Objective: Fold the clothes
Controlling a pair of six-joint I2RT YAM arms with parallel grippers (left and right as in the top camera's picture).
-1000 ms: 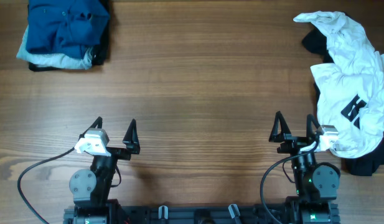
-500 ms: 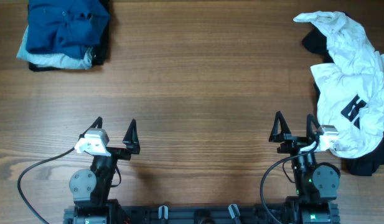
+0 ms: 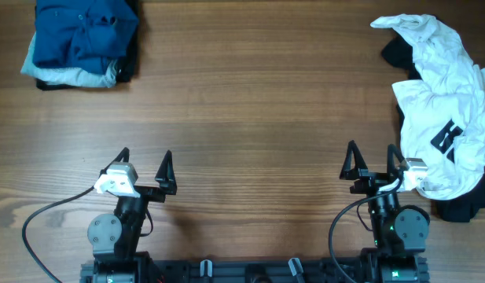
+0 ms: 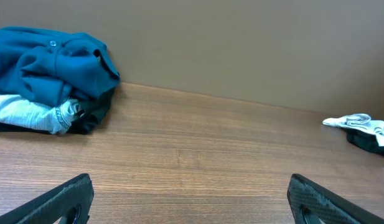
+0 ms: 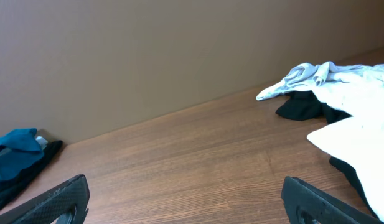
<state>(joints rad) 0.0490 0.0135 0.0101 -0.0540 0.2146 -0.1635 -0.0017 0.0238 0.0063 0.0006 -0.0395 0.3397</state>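
Note:
A crumpled pile of unfolded clothes lies at the table's right edge: a white shirt with a black mark, over black garments. The white shirt also shows in the right wrist view. A stack of folded clothes, blue on top of pale grey and black, sits at the far left corner and shows in the left wrist view. My left gripper is open and empty near the front edge. My right gripper is open and empty, just left of the white shirt's lower hem.
The wooden table stretches between the two piles. A brown wall stands behind the table's far edge. Cables run from both arm bases at the front edge.

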